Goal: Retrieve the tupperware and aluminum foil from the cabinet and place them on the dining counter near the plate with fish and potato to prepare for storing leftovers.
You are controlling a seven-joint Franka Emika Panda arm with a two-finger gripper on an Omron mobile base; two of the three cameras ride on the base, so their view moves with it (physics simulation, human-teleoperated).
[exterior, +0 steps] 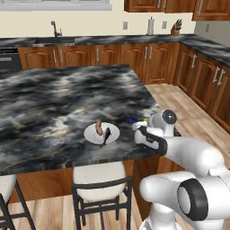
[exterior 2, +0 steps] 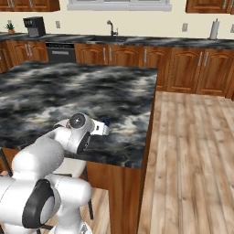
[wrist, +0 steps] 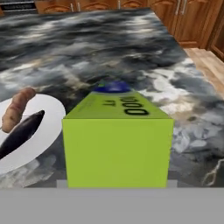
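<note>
I see foil (wrist: 117,140) green end toward hand camera, over counter (exterior: 54,99) just right of plate (exterior: 92,134). Gripper (exterior: 140,130) beside plate, holding the foil.

Even bright rendered light, soft low-resolution blur, faint shadows, no glare, no edge distortion

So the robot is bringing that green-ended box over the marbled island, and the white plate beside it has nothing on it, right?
Not quite. The plate is not bare: the hand view shows a dark fish and a brownish potato lying on it. The rest holds: the green-ended aluminum foil box sits right in front of the claw, over the marbled dining counter.
</note>
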